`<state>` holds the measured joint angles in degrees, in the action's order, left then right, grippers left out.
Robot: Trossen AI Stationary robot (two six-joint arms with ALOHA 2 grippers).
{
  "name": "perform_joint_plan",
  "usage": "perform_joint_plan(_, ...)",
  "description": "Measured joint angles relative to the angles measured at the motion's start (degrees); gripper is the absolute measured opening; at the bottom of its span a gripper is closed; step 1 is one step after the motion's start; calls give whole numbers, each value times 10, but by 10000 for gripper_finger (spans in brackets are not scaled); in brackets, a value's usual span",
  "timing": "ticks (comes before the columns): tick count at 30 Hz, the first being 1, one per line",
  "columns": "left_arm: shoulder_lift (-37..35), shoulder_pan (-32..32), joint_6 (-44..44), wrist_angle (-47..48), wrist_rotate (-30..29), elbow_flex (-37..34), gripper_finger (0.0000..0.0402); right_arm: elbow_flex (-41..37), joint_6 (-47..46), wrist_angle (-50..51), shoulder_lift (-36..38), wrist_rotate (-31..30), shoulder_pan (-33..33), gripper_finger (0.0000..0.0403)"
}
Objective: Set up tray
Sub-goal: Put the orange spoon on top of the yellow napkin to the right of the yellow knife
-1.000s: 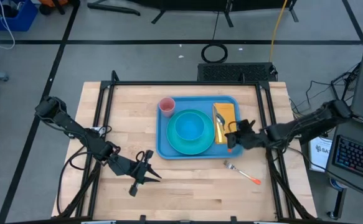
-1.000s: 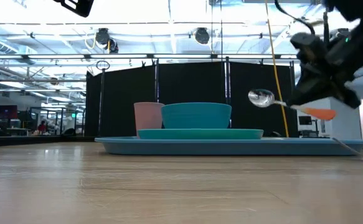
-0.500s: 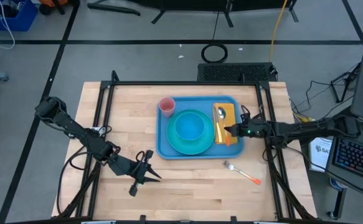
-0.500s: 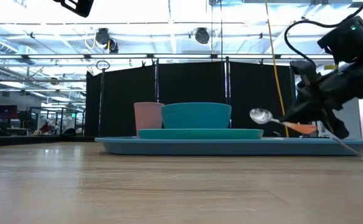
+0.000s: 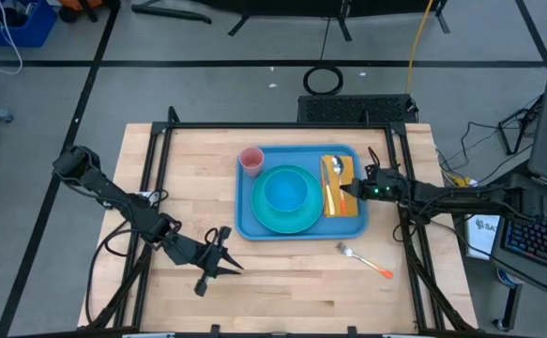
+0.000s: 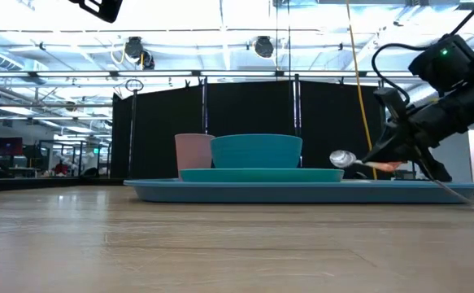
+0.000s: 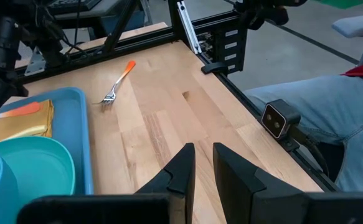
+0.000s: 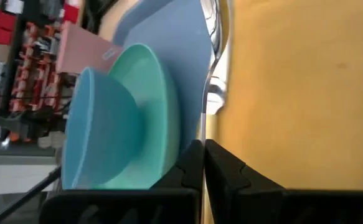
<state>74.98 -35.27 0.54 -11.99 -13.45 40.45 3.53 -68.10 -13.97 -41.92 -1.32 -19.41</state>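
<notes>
High view: spoon (image 5: 330, 169) over tray (image 5: 247, 218).

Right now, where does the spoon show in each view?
High view: the spoon lies over the yellow napkin on the tray, at the right tool.
Low view: right of the bowl, just above the tray.
Left wrist view: its orange handle shows over the napkin, at the left edge.
Right wrist view: along the napkin's edge.
Shared landmark: the bowl.

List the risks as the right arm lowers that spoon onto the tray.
The right claw, shut on the spoon, holds it just above the yellow napkin; a late release could drag the napkin. The spoon's bowl hangs near the turquoise plate and could knock it. The fork lies off the tray.
</notes>
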Motion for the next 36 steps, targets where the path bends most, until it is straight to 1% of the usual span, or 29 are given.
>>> perform_joint_plan(7,0,0,-3,0,0,0,63,-1,-7,-1,-12,-2,0,0)
perform_joint_plan(11,0,0,-3,0,0,0,63,-2,-12,-8,-40,-11,0,0)
perform_joint_plan(16,0,0,-3,0,0,0,63,-2,-17,-55,-85,-14,0,0)
perform_joint_plan(21,0,0,-3,0,0,0,63,-3,-24,-77,-132,-3,0,0)
perform_joint_plan(27,0,0,-3,3,0,0,63,-3,-19,-154,-176,14,-9,0)
perform_joint_plan(36,0,0,-3,3,0,0,63,-3,-26,-149,-206,29,-18,0)
